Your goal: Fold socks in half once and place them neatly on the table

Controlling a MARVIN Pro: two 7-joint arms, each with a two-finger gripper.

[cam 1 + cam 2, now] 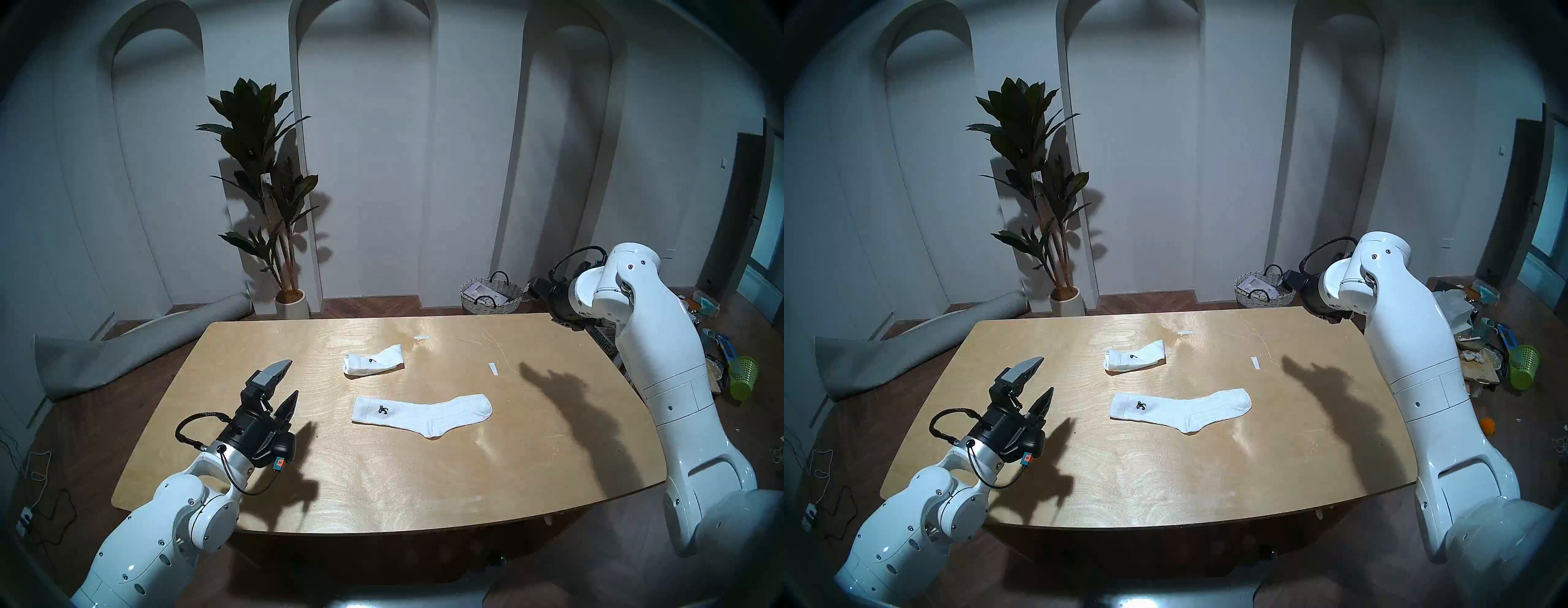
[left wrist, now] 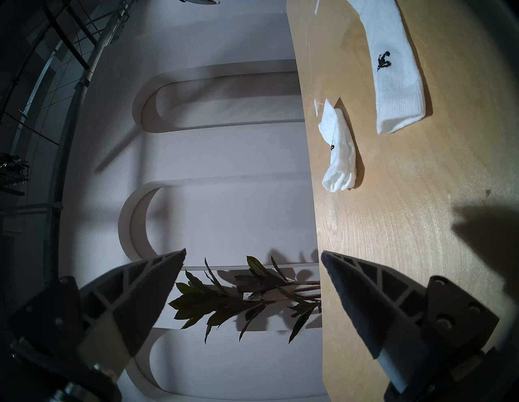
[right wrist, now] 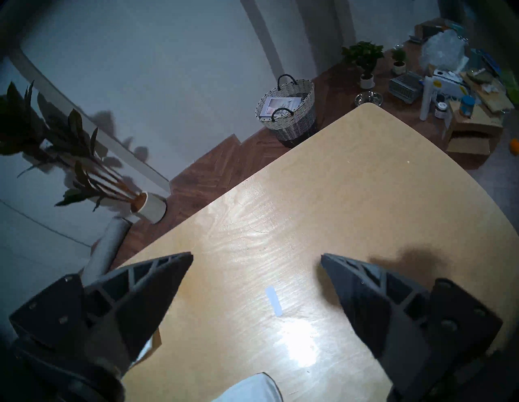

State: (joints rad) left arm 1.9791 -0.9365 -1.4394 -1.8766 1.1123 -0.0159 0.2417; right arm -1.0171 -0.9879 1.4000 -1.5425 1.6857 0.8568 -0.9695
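Observation:
Two white socks lie on the plywood table (image 1: 382, 475). One sock (image 1: 422, 412) lies flat and full length near the middle, with its black logo at the left end. The other sock (image 1: 373, 360) lies folded in half behind it. My left gripper (image 1: 292, 378) is open and empty, raised over the table's left part, left of both socks. The left wrist view shows the flat sock (image 2: 393, 70) and the folded sock (image 2: 339, 151) beyond the open gripper (image 2: 252, 251). My right gripper (image 3: 257, 255) is open and empty, high over the far right corner. A white sock end (image 3: 250, 390) shows at that view's bottom edge.
Two small white paper strips (image 1: 492, 368) (image 1: 422, 338) lie on the table's far right part. Behind the table stand a woven basket (image 1: 490, 295) and a potted plant (image 1: 271, 191). A rolled grey mat (image 1: 148, 339) lies on the floor at left. Clutter and a green bin (image 1: 742, 378) sit at right.

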